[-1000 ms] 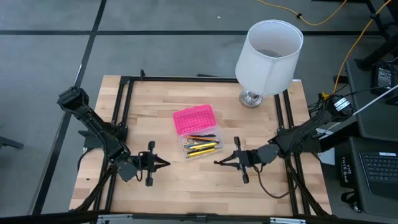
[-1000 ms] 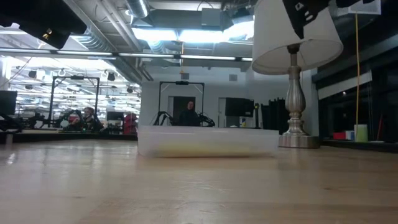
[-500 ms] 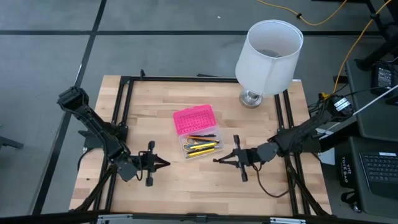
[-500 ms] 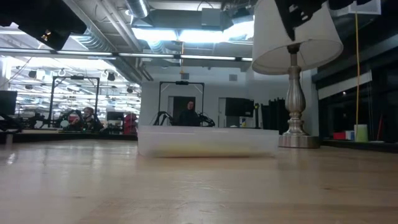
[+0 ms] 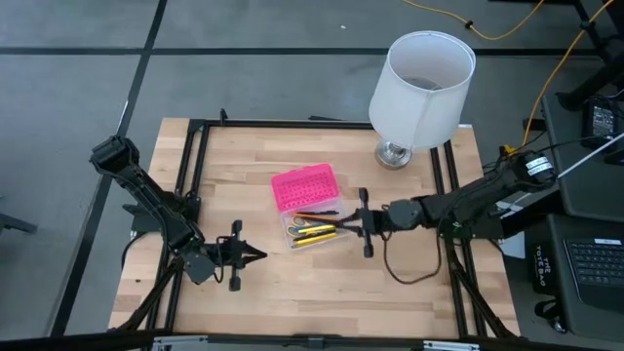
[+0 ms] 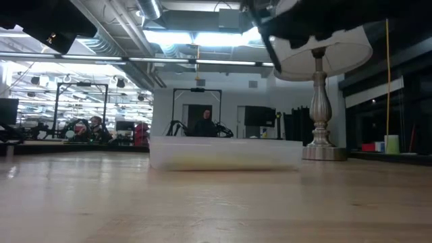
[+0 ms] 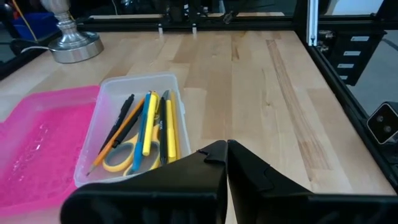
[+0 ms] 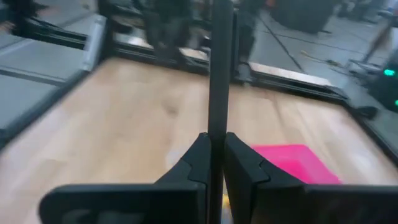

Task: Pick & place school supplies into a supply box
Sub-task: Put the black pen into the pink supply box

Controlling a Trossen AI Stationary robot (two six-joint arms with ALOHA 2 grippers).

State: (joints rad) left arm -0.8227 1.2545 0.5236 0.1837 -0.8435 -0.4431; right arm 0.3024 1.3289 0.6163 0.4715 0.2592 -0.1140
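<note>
The supply box's clear base (image 5: 314, 228) rests on the table's middle, and in it lie several pens and pencils and yellow-handled scissors (image 7: 127, 158). Its pink lid (image 5: 304, 187) lies open on the far side. My right gripper (image 5: 339, 226) is at the base's right end, shut on a thin black pen (image 8: 219, 74). My left gripper (image 5: 261, 256) waits shut, left of and nearer than the box, and points at it (image 7: 227, 146). My right gripper pinches the thin black pen (image 8: 217, 118) between its two fingers, which come nearly level from the table's right. The pen lies across the fingers and sticks out beyond them, clear of the table. Its other end is hidden by the fingers.
A white-shaded lamp (image 5: 421, 88) on a silver foot (image 5: 393, 154) stands at the far right. Black frame bars (image 5: 195, 175) run round the table. A dark cable (image 5: 405, 275) loops on the wood below my right arm. Bare wood lies near the front edge.
My right gripper has swung toward the table's far edge and left toward the box, carrying the black pen; it now stands at the base's right end. The box and its contents lie as before.
</note>
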